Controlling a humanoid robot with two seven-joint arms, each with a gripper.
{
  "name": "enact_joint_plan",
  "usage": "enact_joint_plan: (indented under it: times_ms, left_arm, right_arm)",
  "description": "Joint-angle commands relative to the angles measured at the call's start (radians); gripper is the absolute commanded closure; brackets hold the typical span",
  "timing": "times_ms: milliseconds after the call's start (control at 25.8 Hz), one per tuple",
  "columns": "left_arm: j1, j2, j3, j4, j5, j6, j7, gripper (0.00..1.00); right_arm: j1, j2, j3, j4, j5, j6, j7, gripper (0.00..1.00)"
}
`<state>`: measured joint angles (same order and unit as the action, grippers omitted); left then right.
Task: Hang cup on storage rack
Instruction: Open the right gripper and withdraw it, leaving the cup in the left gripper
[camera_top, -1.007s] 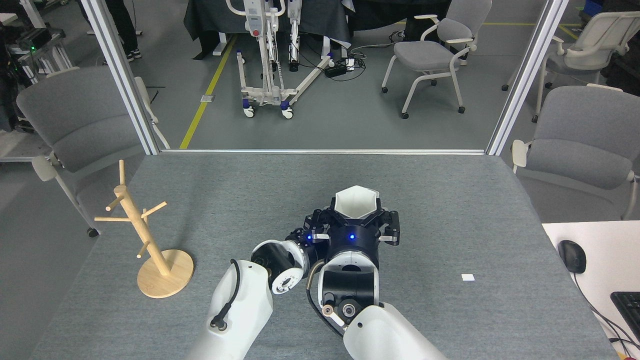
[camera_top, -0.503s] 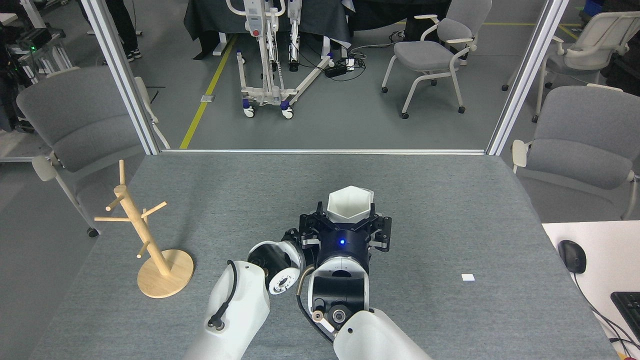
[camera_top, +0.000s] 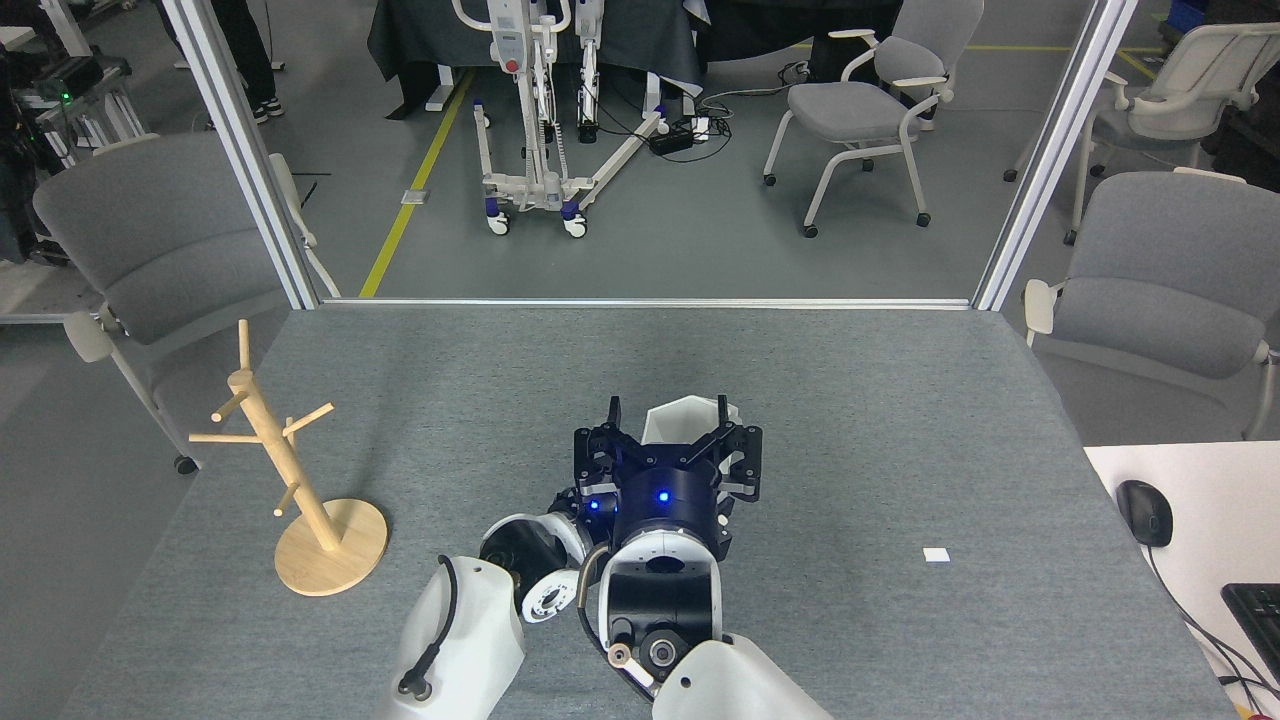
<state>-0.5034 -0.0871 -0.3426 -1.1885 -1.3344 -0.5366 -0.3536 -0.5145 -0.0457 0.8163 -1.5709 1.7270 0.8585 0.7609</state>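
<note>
The white faceted cup (camera_top: 688, 425) is held above the middle of the grey table (camera_top: 900, 400), rim facing away from me. My right gripper (camera_top: 667, 412) is shut on the cup, one black finger on each side, and its body hides the cup's lower part. My left gripper (camera_top: 588, 503) sits low just left of the right wrist, mostly hidden behind it, so its jaws do not show. The wooden storage rack (camera_top: 268, 440) stands upright on its round base (camera_top: 335, 560) at the table's left edge, well left of both grippers, with bare pegs.
A small white tag (camera_top: 936, 554) lies on the table to the right. A white side desk with a mouse (camera_top: 1144, 512) and a keyboard (camera_top: 1258, 612) adjoins the right edge. Grey chairs (camera_top: 150, 250) stand around the table, and metal frame posts rise at its far corners.
My right gripper has carried the cup leftward and a little nearer to me, turning slightly. The left arm has drawn back and left with it. The rack has not moved.
</note>
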Motion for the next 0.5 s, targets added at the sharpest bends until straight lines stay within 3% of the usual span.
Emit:
enact_joint_plan:
  times_ms: [0,232,349,465]
  left_arm:
    - [0.029,0.013,-0.001,-0.031,-0.003,0.004,0.004,1.0]
    - [0.132,0.061,-0.001,-0.151,-0.035,0.004,0.027,1.0]
    - [0.201,0.067,0.001,-0.212,-0.063,0.004,0.031,1.0]
    - [0.272,0.107,0.002,-0.278,-0.069,0.006,0.061,1.0]
  right_arm:
    - [0.005,0.006,0.0,-0.004,0.0,0.017,-0.069,0.01]
    - [-0.001,-0.002,-0.048,-0.003,-0.007,0.097,-0.382,0.01]
    - [0.007,-0.009,-0.23,0.006,-0.035,0.04,-0.471,0.01]
    - [0.042,-0.013,-0.46,0.011,-0.103,-0.197,-0.534,0.01]
